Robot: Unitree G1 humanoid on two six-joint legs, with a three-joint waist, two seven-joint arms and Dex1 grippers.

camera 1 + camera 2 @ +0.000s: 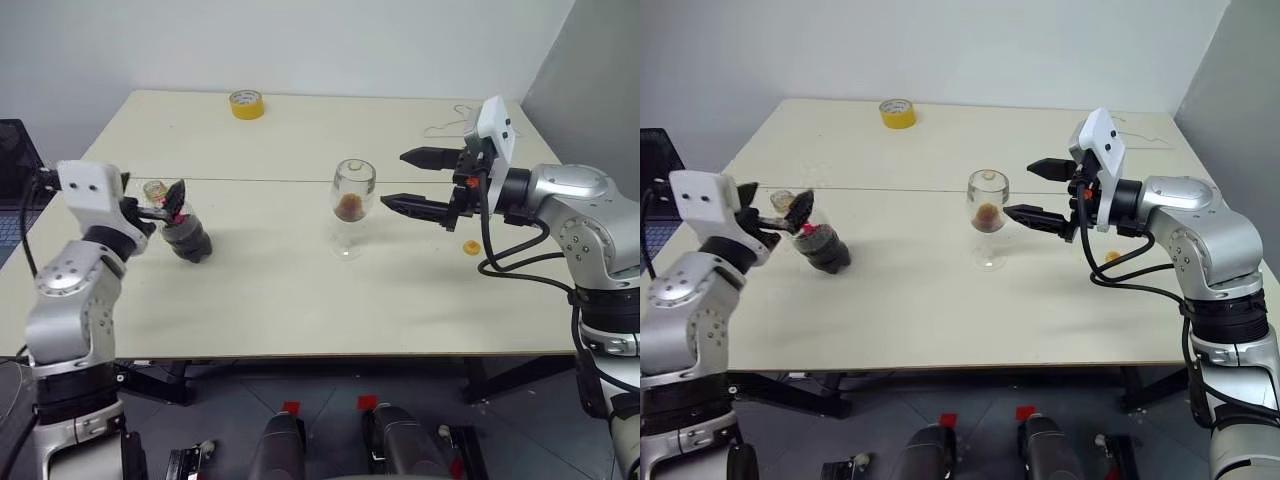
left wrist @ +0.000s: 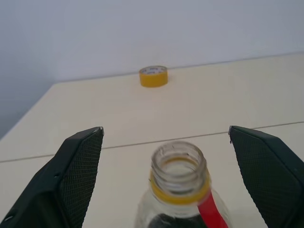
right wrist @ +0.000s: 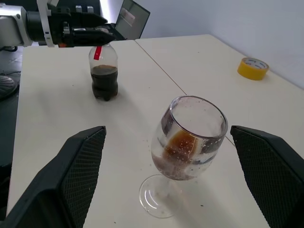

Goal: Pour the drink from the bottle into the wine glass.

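The bottle [image 1: 186, 238] stands uncapped on the table's left side, a yellow ring and a red label strip at its neck. The dark drink [image 3: 104, 81] fills its lower half. My left gripper [image 1: 165, 203] is open around the bottle's mouth [image 2: 179, 164], one finger on each side, with a gap to the plastic. The wine glass [image 1: 352, 205] stands upright mid-table with a little dark, foamy liquid in the bottom of its bowl [image 3: 183, 154]. My right gripper [image 1: 415, 182] hangs open just right of the glass, at bowl height, holding nothing.
A yellow tape roll [image 1: 246, 103] lies near the table's far edge. A small yellow cap [image 1: 471, 246] sits on the table under my right arm. A white wire hanger [image 1: 448, 127] lies at the far right corner. A laptop [image 1: 10, 180] stands off the table's left side.
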